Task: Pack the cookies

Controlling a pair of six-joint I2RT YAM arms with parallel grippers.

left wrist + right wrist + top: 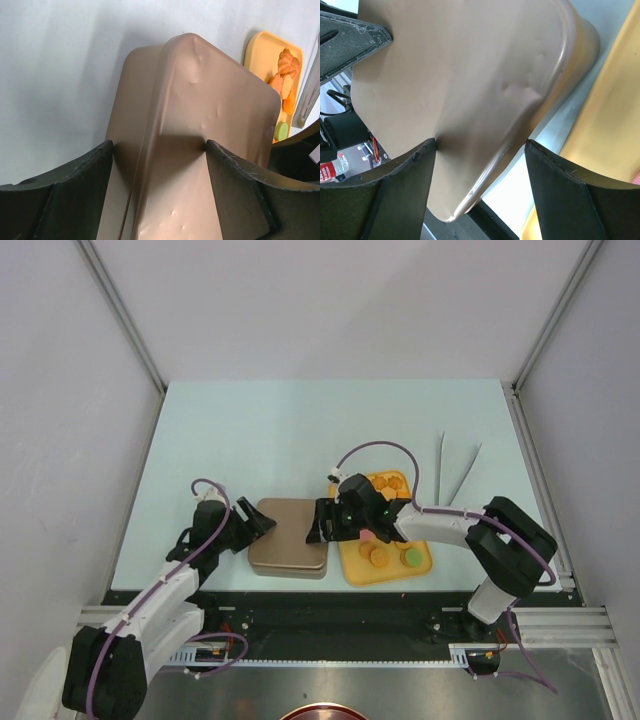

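Note:
A brown rounded-square tin (pixel 288 540) stands near the table's front edge, its lid (pixel 215 110) lying slightly askew over the base (pixel 131 100). My left gripper (pixel 255 522) is at the tin's left side, jaws open and spread over the lid (pixel 160 145). On the tin's right edge my right gripper (pixel 322 525) is also open, straddling the lid's rim (pixel 481 142). To the right, a yellow tray (pixel 352 575) holds the cookies (pixel 380 555): orange-tan ones (pixel 286 85) and a green one (pixel 281 131). Part of the tray is hidden under the right arm.
A pair of pale tongs (pixel 455 470) lies on the table behind and to the right of the tray. The yellow tray's side (pixel 615 125) sits close beside the tin. The left gripper's finger (pixel 350 40) shows across the lid. Walls enclose the table.

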